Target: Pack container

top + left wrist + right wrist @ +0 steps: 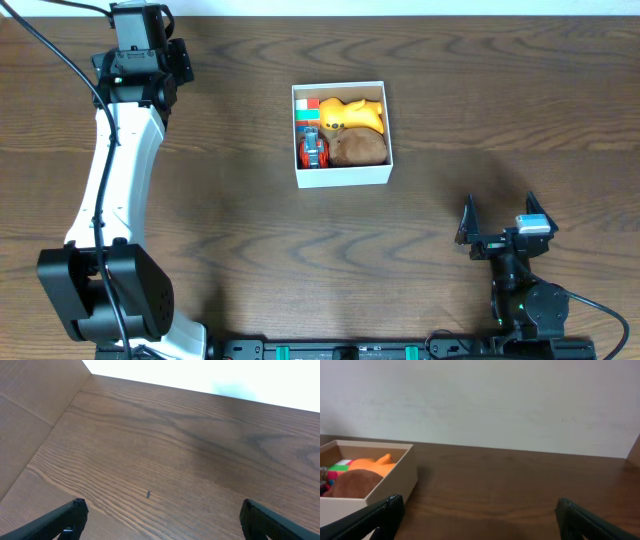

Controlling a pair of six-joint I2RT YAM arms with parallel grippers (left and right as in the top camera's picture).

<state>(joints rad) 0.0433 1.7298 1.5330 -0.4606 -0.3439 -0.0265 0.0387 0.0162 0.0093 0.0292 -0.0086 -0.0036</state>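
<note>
The container is a square white box at the table's middle back. It holds a yellow duck toy, a brown round plush, a small red wheeled toy and coloured blocks. It also shows at the left of the right wrist view. My left gripper is open and empty at the far left back, over bare wood. My right gripper is open and empty near the front right, well away from the box.
A pale wall runs behind the table in the right wrist view. The left arm's white links stretch along the table's left side. A tan surface borders the table's left in the left wrist view.
</note>
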